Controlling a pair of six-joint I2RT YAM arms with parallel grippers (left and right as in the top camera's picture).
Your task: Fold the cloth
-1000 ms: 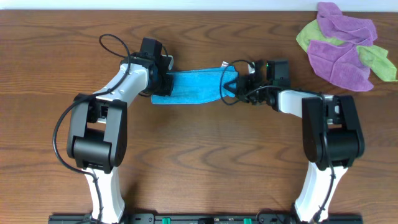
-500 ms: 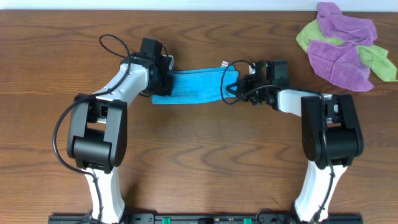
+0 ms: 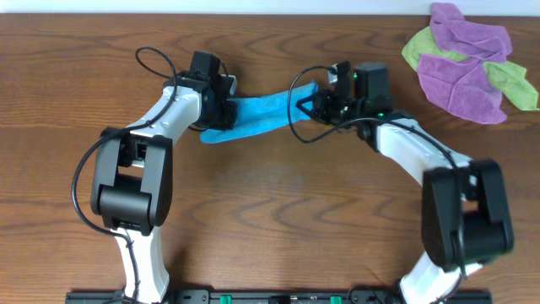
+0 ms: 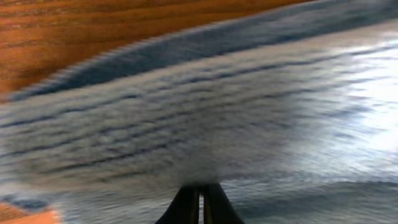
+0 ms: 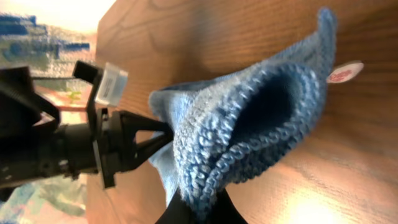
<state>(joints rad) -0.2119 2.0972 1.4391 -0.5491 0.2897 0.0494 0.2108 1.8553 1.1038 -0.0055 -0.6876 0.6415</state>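
Note:
The sky-blue cloth (image 3: 257, 116) is stretched as a narrow band between my two grippers at the far middle of the table. My left gripper (image 3: 221, 114) is shut on its left end; the cloth (image 4: 249, 124) fills the left wrist view above the closed fingers (image 4: 200, 202). My right gripper (image 3: 314, 103) is shut on the right end and holds it raised off the table. In the right wrist view the bunched cloth (image 5: 249, 124) rises from the fingers (image 5: 198, 208), with its white tag (image 5: 344, 73) at one edge.
A pile of purple cloths (image 3: 462, 63) and lime-green cloths (image 3: 513, 84) lies at the far right corner. Cables loop near both wrists. Bare wooden table (image 3: 278, 219) lies in front of the arms.
My right gripper has lifted and moved back and left with the cloth's right end, so the band now slants. My left gripper has held still.

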